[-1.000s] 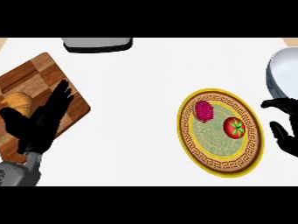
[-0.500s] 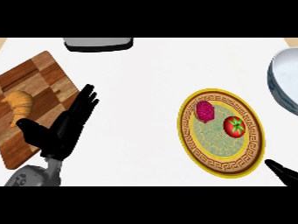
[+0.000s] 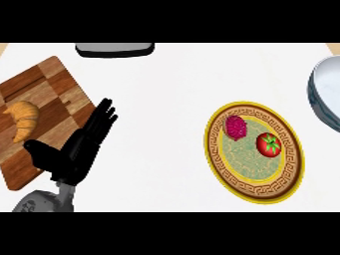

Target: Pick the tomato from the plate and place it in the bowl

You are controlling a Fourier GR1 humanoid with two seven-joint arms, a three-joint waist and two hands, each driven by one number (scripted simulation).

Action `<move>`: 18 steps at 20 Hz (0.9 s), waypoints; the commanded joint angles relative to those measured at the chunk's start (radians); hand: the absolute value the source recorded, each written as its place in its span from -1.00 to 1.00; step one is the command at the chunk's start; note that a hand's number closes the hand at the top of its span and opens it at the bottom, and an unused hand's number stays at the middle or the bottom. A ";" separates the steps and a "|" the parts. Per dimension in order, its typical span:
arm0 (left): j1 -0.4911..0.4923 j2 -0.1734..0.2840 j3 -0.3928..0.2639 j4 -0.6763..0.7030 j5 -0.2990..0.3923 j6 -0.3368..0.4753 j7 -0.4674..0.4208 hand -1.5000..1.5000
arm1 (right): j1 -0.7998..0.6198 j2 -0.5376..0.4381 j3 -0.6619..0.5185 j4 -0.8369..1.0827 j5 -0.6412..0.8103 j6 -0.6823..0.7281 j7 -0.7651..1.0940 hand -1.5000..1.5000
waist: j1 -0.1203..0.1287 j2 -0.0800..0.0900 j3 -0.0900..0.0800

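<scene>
White counter [image 3: 165, 84]: tomato [image 3: 269, 144] on plate [image 3: 235, 184], bowl [image 3: 334, 99] far right, left hand [image 3: 73, 152] open, holding nothing.

a white counter [image 3: 172, 79] holds a wooden cutting board [image 3: 25, 94] at the left, a yellow-rimmed plate [image 3: 255, 187] right of middle, a pale bowl [image 3: 334, 94] at the right edge and a grey thing [image 3: 115, 49] at the back.
</scene>
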 commanded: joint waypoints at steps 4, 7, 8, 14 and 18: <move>-0.025 -0.001 0.020 0.047 0.007 -0.057 -0.011 0.00 | 0.135 0.008 0.119 -0.269 0.330 0.024 0.429 -1.00 | 0.034 0.010 0.000; -0.057 -0.028 0.020 0.034 -0.007 -0.028 0.028 0.00 | 0.120 0.004 0.147 -0.350 0.387 0.129 0.600 -1.00 | 0.039 0.007 0.002; 0.005 -0.002 0.003 -0.011 0.000 -0.064 0.021 0.00 | 0.113 0.015 0.171 -0.288 0.410 0.140 0.598 -1.00 | 0.047 0.006 0.003; -0.044 -0.063 0.032 0.090 -0.032 -0.080 -0.023 0.00 | -0.018 0.072 0.253 -0.365 0.561 0.285 0.910 -1.00 | 0.038 0.005 0.003; -0.038 -0.082 0.019 0.020 -0.062 -0.033 0.051 0.00 | -0.198 0.045 0.215 -0.302 0.557 0.430 1.043 -1.00 | 0.047 0.005 0.004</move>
